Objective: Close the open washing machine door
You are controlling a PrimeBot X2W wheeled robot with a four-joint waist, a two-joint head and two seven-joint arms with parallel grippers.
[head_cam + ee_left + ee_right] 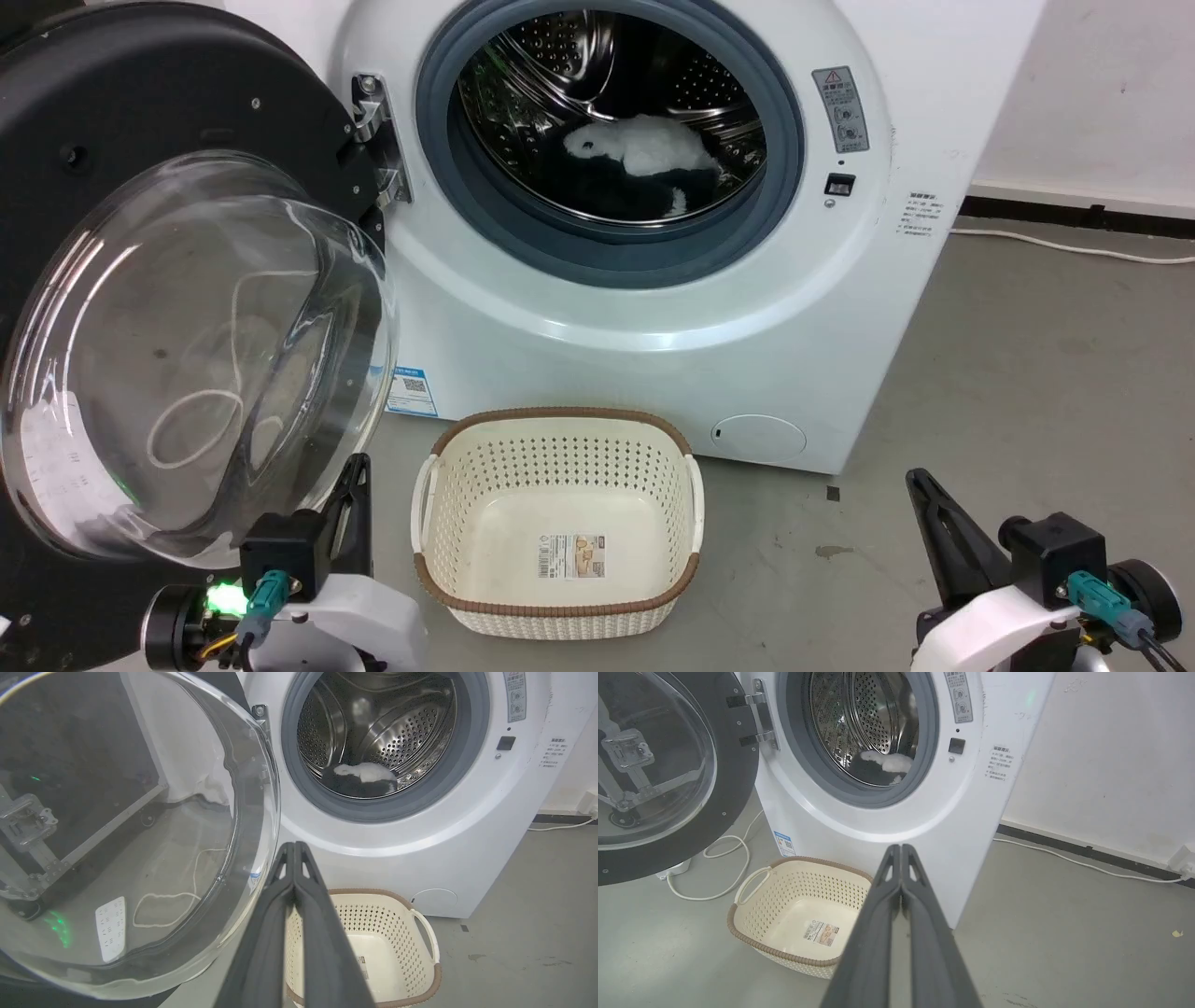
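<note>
Open washing machine door (140, 93) swung wide, left of the white washing machine (653, 308), left gripper (295, 847) pinched together, empty, just beside its glass bowl (187, 373), right gripper (901, 848) likewise pinched on nothing over the floor (1027, 373), cream laundry basket (560, 457) before the machine
</note>
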